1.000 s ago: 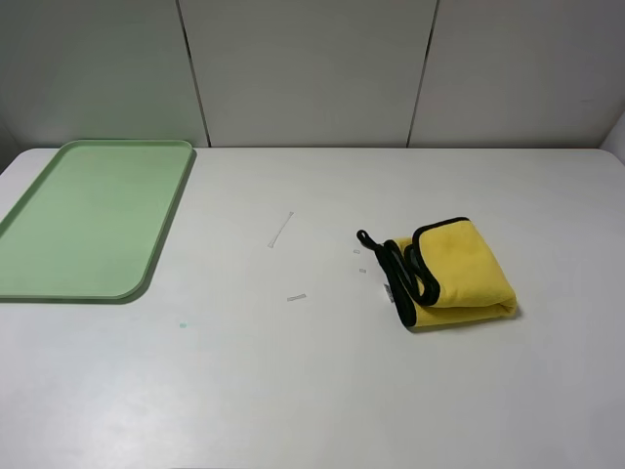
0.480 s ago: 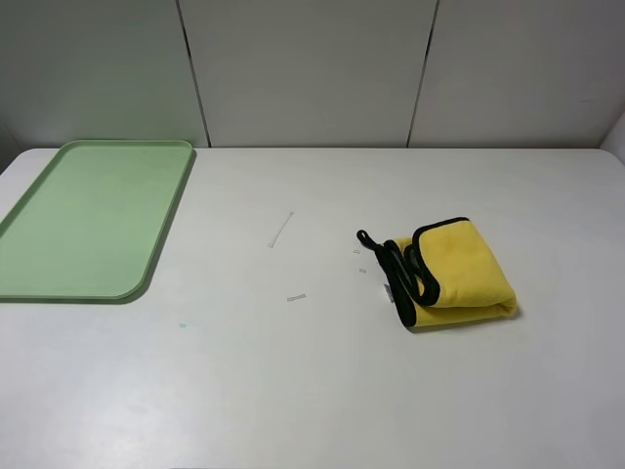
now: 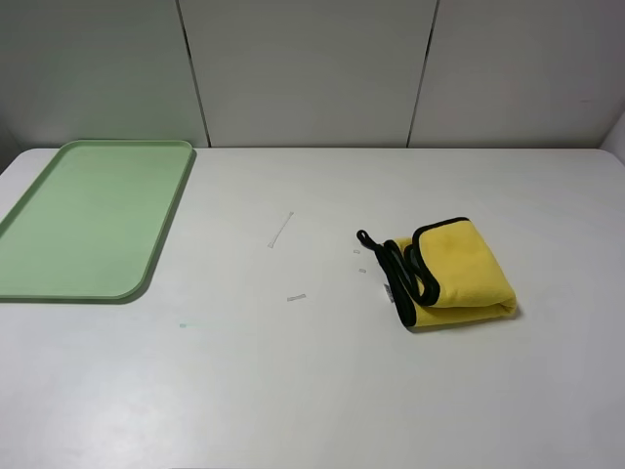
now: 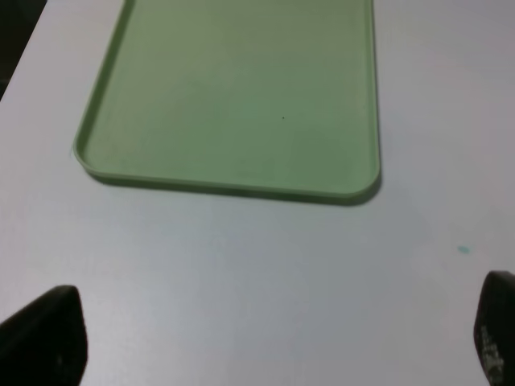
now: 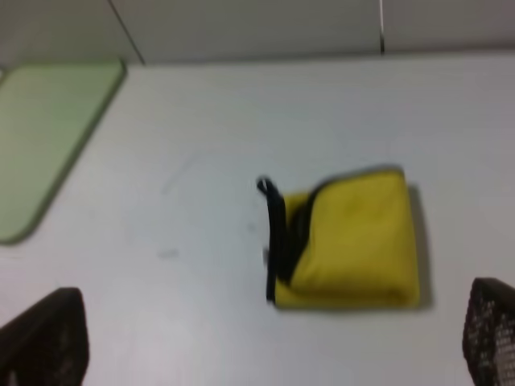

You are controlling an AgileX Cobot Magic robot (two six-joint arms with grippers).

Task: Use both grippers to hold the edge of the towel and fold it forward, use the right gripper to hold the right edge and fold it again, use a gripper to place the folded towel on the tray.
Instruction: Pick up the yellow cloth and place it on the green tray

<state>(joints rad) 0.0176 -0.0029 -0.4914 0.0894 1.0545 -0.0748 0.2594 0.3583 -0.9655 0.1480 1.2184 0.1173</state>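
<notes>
Nothing is shifting between the earlier high views and now: the towel (image 3: 449, 274) is keeping the same spot and the same shape, and no arm is entering the high view. The towel is lying on the white table (image 3: 293, 391), well apart from the tray (image 3: 93, 220), off the tray's long right-hand rim as the high camera sees it. It is sitting as a compact yellow packet, several layers thick, with the edge of the towel (image 3: 405, 283) bunching in black lines on the side that is facing the tray and the small corner loop (image 3: 363, 236) sticking out towards the tray. Judging by that shape, both folds are looking finished, and the transfer onto the tray is remaining. The tray is holding nothing; its pale green floor is showing bare in the high view and in the left wrist view. The left gripper (image 4: 269, 338) is hovering over bare table just beside one short end of the tray, jaws standing wide, gripping nothing. The right gripper (image 5: 265, 338) is likewise spreading wide and carrying nothing, looking down on the towel, with a corner of the tray showing well apart from it.
</notes>
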